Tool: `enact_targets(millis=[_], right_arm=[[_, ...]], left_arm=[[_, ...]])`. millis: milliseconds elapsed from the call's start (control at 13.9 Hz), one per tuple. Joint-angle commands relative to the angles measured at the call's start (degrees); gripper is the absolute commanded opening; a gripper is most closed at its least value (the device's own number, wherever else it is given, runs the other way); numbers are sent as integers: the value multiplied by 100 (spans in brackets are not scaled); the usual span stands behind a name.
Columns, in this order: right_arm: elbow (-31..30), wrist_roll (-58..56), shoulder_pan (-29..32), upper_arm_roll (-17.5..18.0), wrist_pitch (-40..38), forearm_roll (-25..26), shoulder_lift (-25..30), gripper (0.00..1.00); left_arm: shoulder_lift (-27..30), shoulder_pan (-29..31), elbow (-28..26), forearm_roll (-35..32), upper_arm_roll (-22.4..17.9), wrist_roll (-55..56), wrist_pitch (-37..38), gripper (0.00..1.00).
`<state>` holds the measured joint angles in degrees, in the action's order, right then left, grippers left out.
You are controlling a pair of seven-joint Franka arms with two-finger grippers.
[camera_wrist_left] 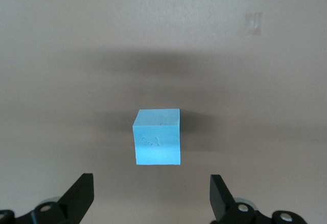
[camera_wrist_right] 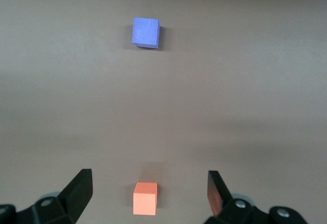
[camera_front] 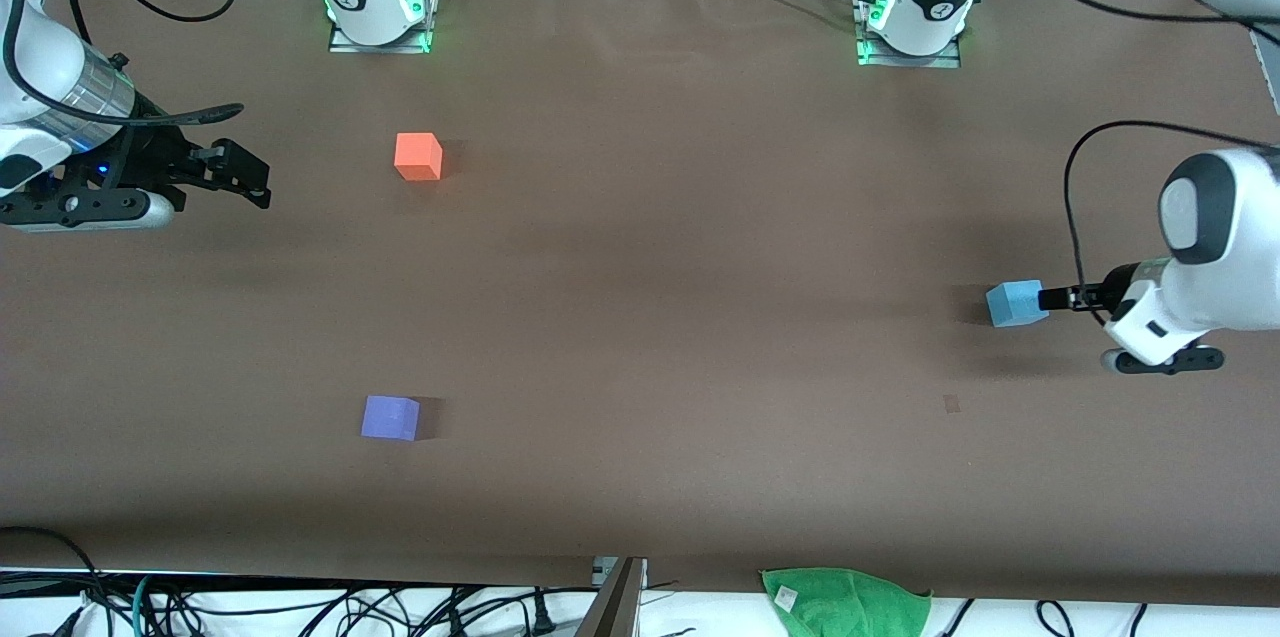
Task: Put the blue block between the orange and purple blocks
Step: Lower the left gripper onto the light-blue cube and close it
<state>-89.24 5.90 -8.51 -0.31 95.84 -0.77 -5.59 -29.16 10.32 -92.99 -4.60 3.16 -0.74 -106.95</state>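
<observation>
A small sky-blue matte cube (camera_front: 1016, 304) sits on the brown tabletop (camera_front: 680, 247) toward the left arm's end. The left gripper (camera_front: 1050, 298) is well above the tabletop, still short of this blue block, its black fingers (camera_wrist_left: 79, 196) spread wide. In the left wrist view the blue block (camera_wrist_left: 158, 137) lies ahead of the spread fingers, centred on the gap between them and not yet between them; nothing is gripped.

Toward the right arm's end, a bright orange-red matte cube (camera_front: 418, 157) rests on the tabletop, and a pale violet-purple matte cube (camera_front: 390, 417) rests nearer to the front camera than the orange one, the two well apart with bare tabletop between them. Both stand well apart from the blue block.

The right gripper (camera_front: 240, 179) waits in the air over the tabletop at the right arm's end, beside the orange cube, its fingers (camera_wrist_right: 79, 191) spread and empty. The right wrist view shows the orange cube (camera_wrist_right: 145, 198) close in front of those fingers and the purple cube (camera_wrist_right: 146, 32) farther along.

A green cloth (camera_front: 845, 602) lies at the tabletop's edge nearest the front camera.
</observation>
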Motion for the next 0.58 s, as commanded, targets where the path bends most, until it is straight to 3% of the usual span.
enact_targets(millis=[0, 505], right_arm=[[-6, -71, -10, 14, 5, 77, 49, 99], [-6, -71, -10, 14, 5, 77, 49, 99]], left_arm=[[-396, 31, 88, -41, 45, -67, -211, 100], [-731, 171, -422, -111, 36, -75, -836, 100]])
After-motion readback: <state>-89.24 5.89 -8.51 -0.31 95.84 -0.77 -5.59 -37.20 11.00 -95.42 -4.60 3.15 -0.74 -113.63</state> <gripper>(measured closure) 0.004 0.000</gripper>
